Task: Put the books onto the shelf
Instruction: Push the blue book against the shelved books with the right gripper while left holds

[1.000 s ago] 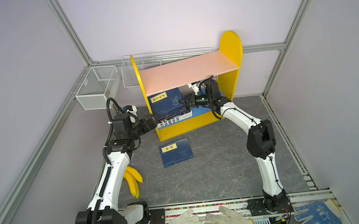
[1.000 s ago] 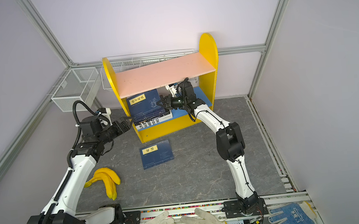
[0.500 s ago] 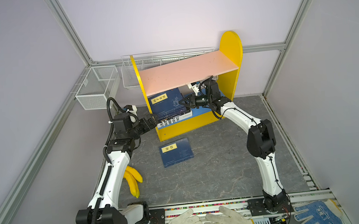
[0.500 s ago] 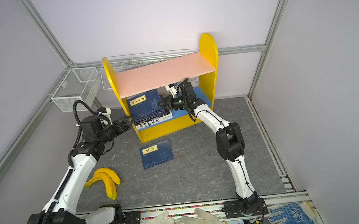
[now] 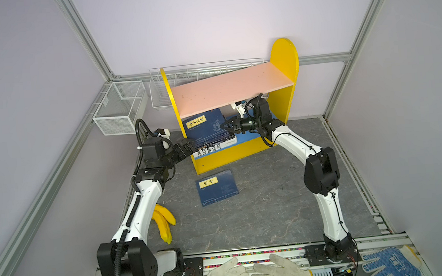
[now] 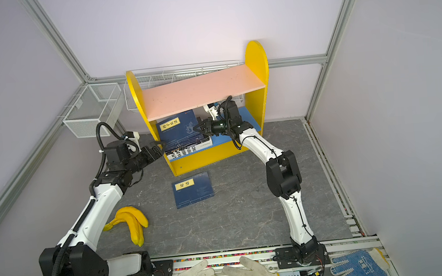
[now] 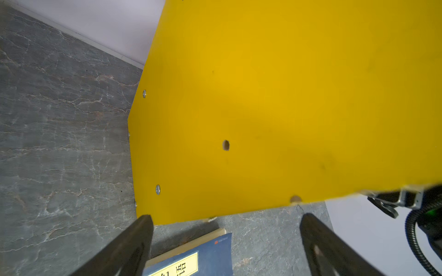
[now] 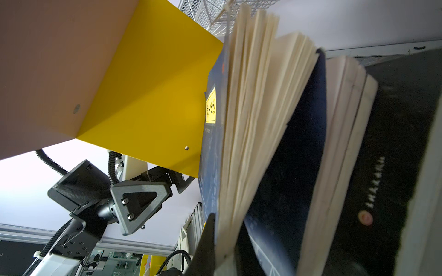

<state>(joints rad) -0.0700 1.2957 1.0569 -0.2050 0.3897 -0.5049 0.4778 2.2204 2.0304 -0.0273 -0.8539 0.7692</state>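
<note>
Books (image 5: 212, 140) fill shelf (image 5: 285, 56) corner; right end effector (image 5: 223, 126) pinches top book (image 5: 203, 123) by page edge, left end effector (image 7: 227, 217) released.

Bright, even light; blurred books (image 8: 263, 119) close up.

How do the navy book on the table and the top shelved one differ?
The table book lies flat; the shelf book tilts up on the stack. The table book is closed and untouched; the shelf book's pages fan out, the right gripper shut on its edge. Both are navy with yellow title labels.
</note>
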